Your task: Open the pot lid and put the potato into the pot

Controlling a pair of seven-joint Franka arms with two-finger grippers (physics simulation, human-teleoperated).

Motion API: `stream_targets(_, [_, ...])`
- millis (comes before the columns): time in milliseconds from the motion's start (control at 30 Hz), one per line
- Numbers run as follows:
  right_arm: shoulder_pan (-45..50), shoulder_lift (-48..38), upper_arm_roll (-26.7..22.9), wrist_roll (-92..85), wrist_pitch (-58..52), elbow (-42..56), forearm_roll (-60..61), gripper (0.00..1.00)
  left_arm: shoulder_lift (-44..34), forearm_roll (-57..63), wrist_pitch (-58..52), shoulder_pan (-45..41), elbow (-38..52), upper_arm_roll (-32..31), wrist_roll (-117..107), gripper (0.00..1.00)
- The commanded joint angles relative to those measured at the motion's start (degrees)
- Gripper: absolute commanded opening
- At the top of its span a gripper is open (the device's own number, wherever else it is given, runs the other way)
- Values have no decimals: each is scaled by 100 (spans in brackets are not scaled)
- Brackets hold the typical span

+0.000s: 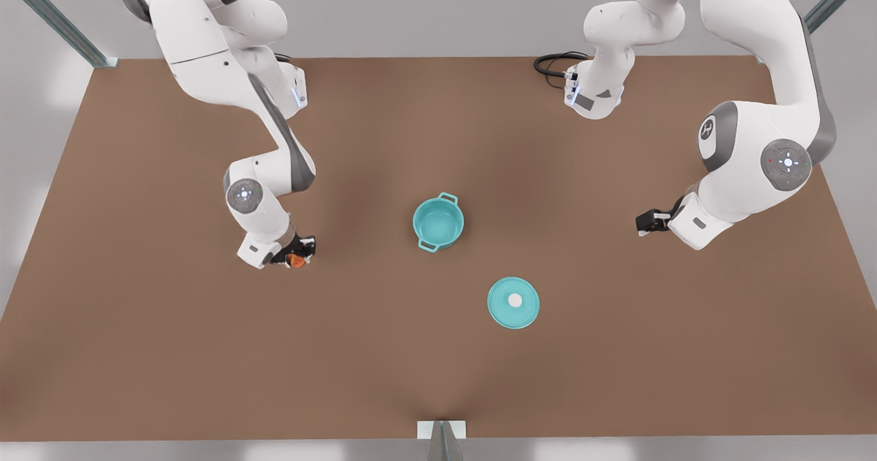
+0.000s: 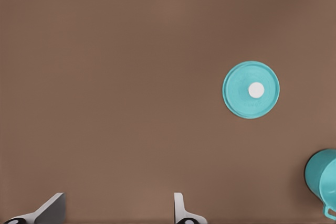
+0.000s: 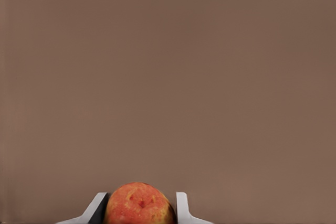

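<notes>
The pot (image 1: 438,223) is showing teal inside and out, and the pot lid (image 1: 513,303) is matching it in teal, with a white knob at its centre. The potato (image 3: 139,205) is glowing orange-red with yellow patches between the right gripper's (image 3: 138,208) pale grey fingers (image 3: 184,208). The table (image 1: 171,351) is lying plain brown to every edge.

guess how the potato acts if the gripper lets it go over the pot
The potato looks rounded, so it would probably roll once released. Held between the right gripper's fingers, it seems firm. It is far smaller than the open pot, so it should drop in easily.
</notes>
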Motion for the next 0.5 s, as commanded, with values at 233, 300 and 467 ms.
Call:
stream_targets(233, [15,-4,844,245,-394,424,-77,41,-6,195,-3,-4,1,-2,339,100])
stream_targets(300, [15,23,1099,245,-394,503,-77,41,-6,195,-3,-4,1,-2,331,100])
stream_targets(467, [121,66,1723,237,-403,889,-86,41,-6,195,-3,-4,1,-11,331,100])
